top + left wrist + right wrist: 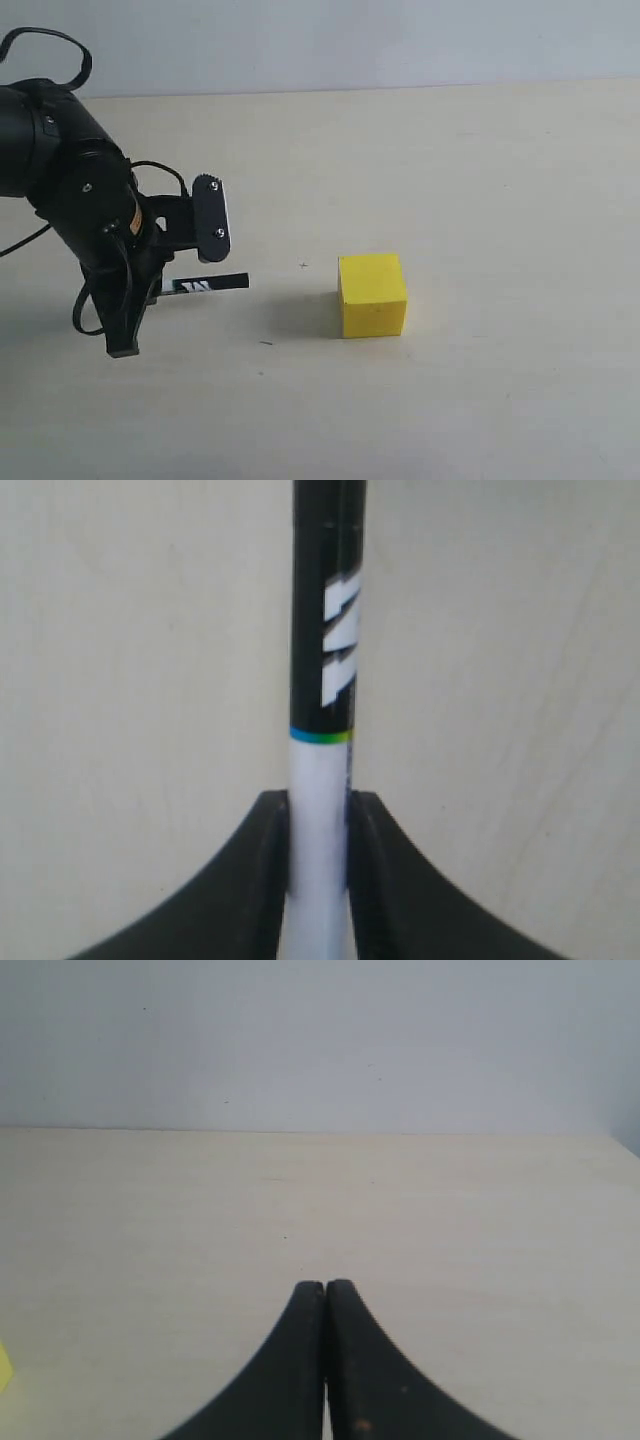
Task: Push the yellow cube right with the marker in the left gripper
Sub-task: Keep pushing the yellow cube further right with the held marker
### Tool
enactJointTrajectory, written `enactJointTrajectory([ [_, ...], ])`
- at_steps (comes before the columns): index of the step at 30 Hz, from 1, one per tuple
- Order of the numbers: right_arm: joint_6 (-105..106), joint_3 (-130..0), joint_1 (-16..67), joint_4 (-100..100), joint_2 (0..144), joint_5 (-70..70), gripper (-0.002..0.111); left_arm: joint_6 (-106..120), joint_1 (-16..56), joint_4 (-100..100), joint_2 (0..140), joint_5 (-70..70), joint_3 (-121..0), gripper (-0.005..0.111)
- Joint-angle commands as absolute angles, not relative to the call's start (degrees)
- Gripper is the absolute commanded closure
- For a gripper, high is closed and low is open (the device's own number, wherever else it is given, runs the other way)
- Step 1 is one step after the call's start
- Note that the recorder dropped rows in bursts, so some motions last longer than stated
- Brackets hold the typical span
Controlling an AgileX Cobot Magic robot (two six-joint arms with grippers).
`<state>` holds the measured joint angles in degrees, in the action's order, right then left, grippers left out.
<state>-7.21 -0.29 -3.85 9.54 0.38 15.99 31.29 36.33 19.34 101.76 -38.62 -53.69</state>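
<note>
My left tool (318, 815) is clamped narrow on the marker (322, 660), its dark pads pressed to either side of the smooth white barrel. The black printed length juts out ahead, roughly level and low over the bench (480, 180) (a thin coloured band divides white from black). Past the marker's black end lies a stretch of bare bench, then the yellow cube (372, 295), sitting flat to the right of the tip and clearly apart from it.

I judge the task barely begun. The grasp is made and the marker points toward the cube, but nothing touches it yet, so the approach, the contact on its left face and the whole push rightward are left.

The cube looks matt, bright and sharp-edged, with flat faces that should take a slim round tip fairly well. The bench is pale and smooth with a few dark specks, and behind it stands a plain light wall. My right tool (325, 1295) is pinched together on nothing, over bare bench
</note>
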Motion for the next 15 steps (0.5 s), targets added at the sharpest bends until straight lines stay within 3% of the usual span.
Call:
enactJointTrajectory([
  [1,-7.4,0.0,-3.6,9.6,0.0,15.3,0.108,31.4,40.7,20.0,103.4,-37.4,-53.5,0.107],
  [9,-7.4,0.0,-3.6,9.6,0.0,15.3,0.108,20.8,53.2,21.2,111.2,-39.2,-65.7,0.107],
  [15,-7.4,0.0,-3.6,9.6,0.0,15.3,0.108,12.9,49.6,30.2,111.7,-49.1,-65.9,0.107],
])
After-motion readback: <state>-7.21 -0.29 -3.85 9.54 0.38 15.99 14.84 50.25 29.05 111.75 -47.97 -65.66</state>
